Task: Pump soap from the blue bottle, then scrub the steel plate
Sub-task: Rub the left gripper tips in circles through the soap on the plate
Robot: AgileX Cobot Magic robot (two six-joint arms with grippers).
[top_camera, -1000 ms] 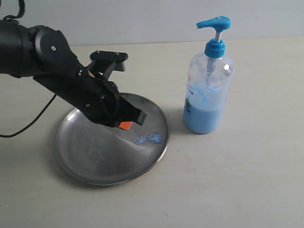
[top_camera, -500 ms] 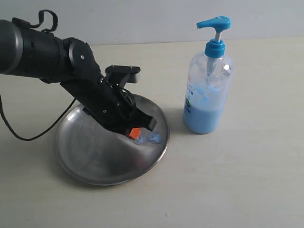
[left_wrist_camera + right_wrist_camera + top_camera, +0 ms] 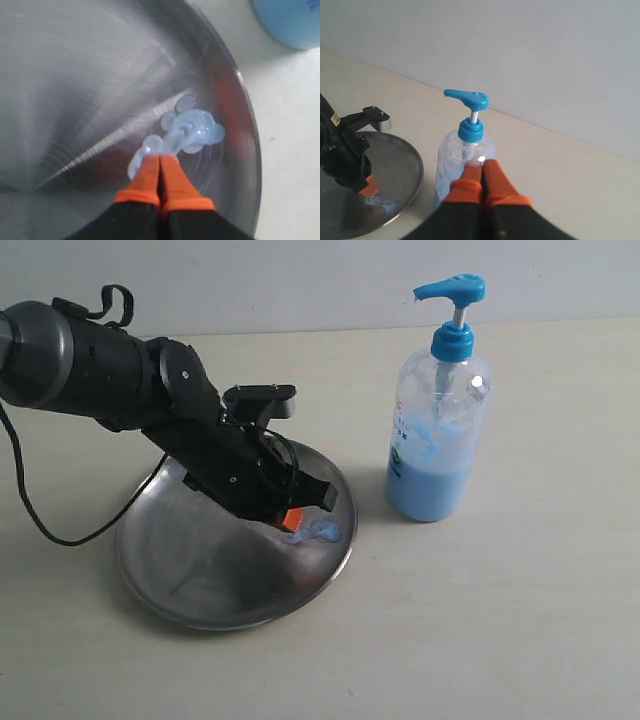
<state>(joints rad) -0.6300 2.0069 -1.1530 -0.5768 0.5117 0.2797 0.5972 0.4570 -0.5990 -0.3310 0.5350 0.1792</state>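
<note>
on your left the steel plate lies on the tabletop, the arm hiding its far part. your left tool, tips together, touches the soap by the right rim. the blue bottle stands right; only the right wrist view shows your right tool, tips together, empty.

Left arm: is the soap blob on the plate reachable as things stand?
Likely yes. Its shut fingers sit at the edge of the soap on the steel plate, with nothing between. The blue bottle stands beside the plate, out of the way.
</note>
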